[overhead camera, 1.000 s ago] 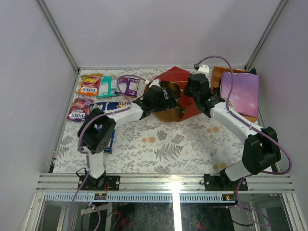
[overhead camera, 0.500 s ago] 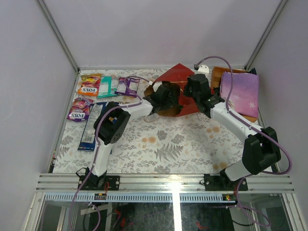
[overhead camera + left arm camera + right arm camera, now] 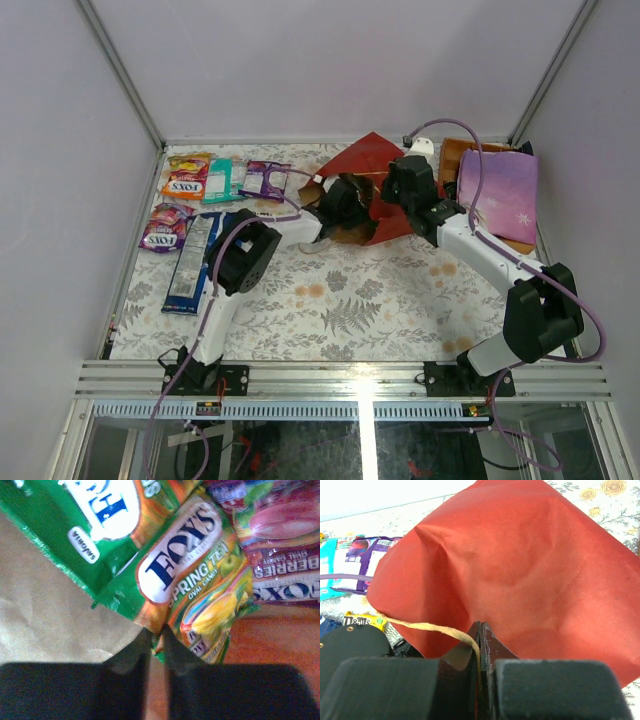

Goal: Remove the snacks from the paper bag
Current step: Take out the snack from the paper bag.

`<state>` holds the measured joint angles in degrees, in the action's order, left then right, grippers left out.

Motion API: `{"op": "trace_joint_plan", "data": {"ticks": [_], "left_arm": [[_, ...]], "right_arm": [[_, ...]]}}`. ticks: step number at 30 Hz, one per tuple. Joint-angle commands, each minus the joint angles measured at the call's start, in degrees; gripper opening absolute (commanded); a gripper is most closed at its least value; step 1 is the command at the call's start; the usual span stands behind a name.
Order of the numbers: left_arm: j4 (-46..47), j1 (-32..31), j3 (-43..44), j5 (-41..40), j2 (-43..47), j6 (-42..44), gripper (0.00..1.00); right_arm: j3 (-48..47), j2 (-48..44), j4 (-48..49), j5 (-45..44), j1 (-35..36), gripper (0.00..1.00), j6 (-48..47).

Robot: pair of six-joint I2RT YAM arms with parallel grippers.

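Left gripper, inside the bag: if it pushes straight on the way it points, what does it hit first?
The FOX'S Spring Tea packet. The left gripper has its fingertips right at the packet's lower edge, apparently pinching it, though depth is hard to judge.

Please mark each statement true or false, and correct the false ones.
1. The left gripper is inside the paper bag. True.
2. The right gripper is open. False: it is shut on the paper bag's edge.
3. The left gripper pinches the Spring Tea packet. True.
4. The lilac bag lies left of the paper bag. False: it lies on its right.
5. Every snack is in the bag. False: some, like the orange FOX'S packet, lie on the table.
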<state>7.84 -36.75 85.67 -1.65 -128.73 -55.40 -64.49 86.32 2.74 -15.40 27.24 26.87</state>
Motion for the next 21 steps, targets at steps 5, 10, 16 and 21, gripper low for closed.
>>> {"op": "trace_joint_plan", "data": {"ticks": [5,10,16,21], "left_arm": [[11.2,6.9,-13.3,14.0,9.8,5.4,0.0],[10.6,8.2,-24.5,16.6,23.3,14.3,0.0],[5.7,8.2,-33.4,16.0,39.6,17.6,0.0],[2.1,8.3,-38.9,13.5,51.0,18.1,0.0]], "right_arm": [[0.5,-1.8,1.4,-1.7,-0.7,0.0,-0.4],[-0.1,-0.7,1.8,-1.6,-0.7,0.0,-0.4],[-0.7,0.7,1.7,-1.1,-0.6,0.0,-0.2],[-0.9,0.9,1.6,-1.0,-0.7,0.0,-0.2]]}}
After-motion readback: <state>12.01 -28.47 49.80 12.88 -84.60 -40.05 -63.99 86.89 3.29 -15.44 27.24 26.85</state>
